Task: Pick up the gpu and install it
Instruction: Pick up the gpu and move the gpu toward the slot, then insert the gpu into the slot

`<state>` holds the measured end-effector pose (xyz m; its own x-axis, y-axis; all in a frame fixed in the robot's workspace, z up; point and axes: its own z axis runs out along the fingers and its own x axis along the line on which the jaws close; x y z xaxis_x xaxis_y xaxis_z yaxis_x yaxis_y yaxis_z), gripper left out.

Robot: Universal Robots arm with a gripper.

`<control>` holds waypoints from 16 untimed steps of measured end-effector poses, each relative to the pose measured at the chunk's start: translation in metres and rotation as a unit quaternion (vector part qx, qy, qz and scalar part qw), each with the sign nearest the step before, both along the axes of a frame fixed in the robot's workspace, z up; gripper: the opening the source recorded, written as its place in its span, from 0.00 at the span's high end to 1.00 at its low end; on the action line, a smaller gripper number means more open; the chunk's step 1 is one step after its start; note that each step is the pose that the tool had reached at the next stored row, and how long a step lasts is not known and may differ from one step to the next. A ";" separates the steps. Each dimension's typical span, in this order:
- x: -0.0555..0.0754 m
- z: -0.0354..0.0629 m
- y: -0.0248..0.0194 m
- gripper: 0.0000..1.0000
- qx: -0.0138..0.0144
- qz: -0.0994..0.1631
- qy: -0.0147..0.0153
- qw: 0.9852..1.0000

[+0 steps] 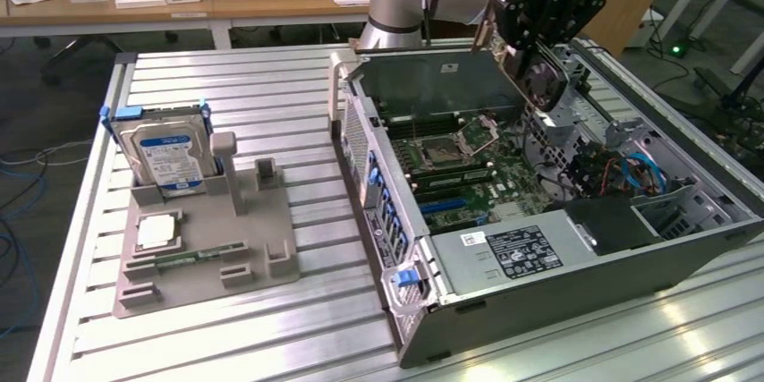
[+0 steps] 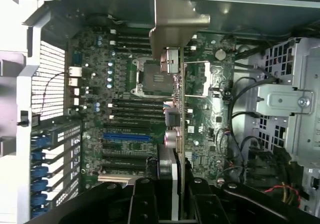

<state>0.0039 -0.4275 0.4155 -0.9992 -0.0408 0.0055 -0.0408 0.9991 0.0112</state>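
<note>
Gpu is up in the air, pinched edge-on by the tool, right over the open pc case and its motherboard. Gray tray on the bench holds the hard drive.

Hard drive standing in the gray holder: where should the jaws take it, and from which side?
Take the hard drive by its upper half, coming down from above, jaws on the labelled face and the back. It stands upright, lower end sunk in the gray holder, so only the top is free. The gripper is shut on the gpu.
</note>
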 end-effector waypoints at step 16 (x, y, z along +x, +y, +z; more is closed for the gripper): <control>0.002 -0.0001 0.0000 0.72 0.000 0.000 0.000 1.000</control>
<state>0.0063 -0.4275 0.4153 -0.9991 -0.0415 0.0055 -0.0415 0.9991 0.0112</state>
